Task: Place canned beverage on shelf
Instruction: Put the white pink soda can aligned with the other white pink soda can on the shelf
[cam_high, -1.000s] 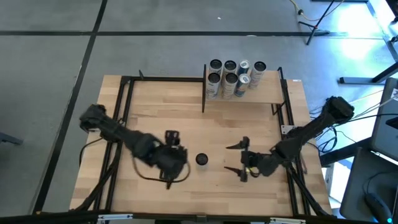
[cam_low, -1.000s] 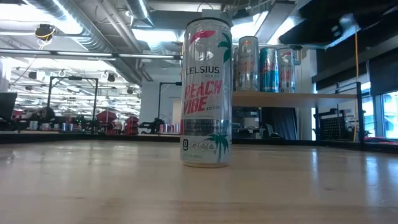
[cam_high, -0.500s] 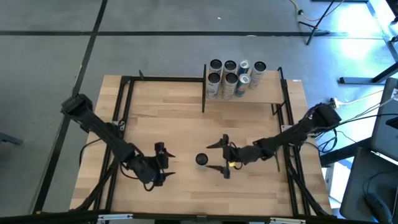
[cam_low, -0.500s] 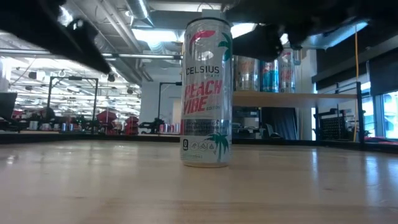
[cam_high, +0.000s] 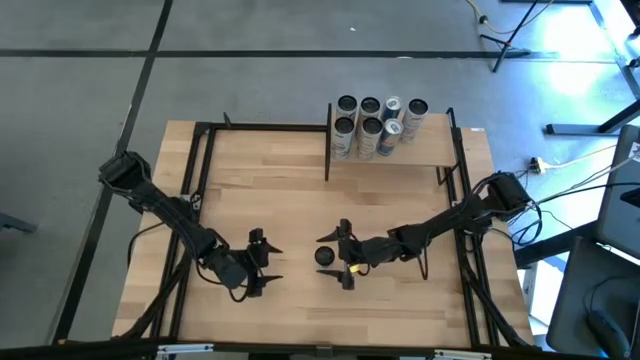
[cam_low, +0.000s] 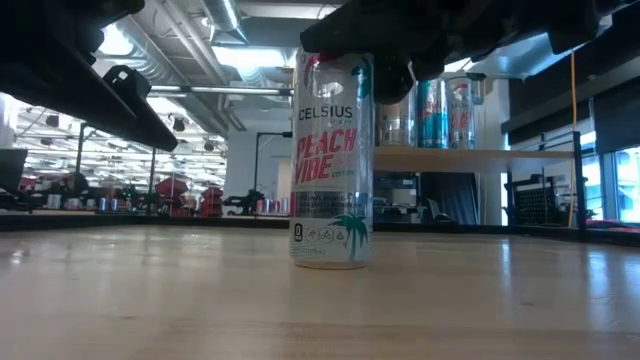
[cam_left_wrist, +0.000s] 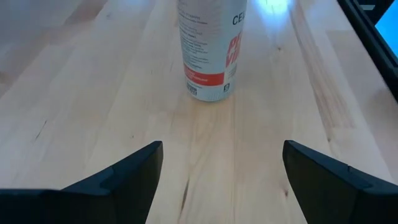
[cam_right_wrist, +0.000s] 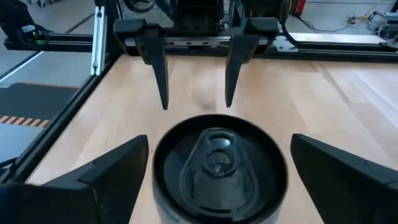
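A tall white Celsius can (cam_high: 324, 256) stands upright on its base on the tabletop, near the middle; it also shows in the low view (cam_low: 332, 150) and the left wrist view (cam_left_wrist: 211, 50). My right gripper (cam_high: 334, 259) is open, with one finger on each side of the can's top (cam_right_wrist: 217, 165) and a gap on both sides. My left gripper (cam_high: 263, 262) is open and empty, to the left of the can and pointing at it (cam_left_wrist: 222, 146). The shelf (cam_high: 400, 152), a small wood board on black posts, stands at the far edge.
Several cans (cam_high: 375, 122) stand packed on the shelf's left and middle part; the shelf's right part is bare. Black frame rails (cam_high: 200, 190) run along the table's left, right and far sides. Bare tabletop lies between the can and the shelf.
My right gripper has moved toward the table's left edge, staying open, until its fingers stand on either side of the can. My left gripper has moved down toward the tabletop and then kept still. The can has not moved.
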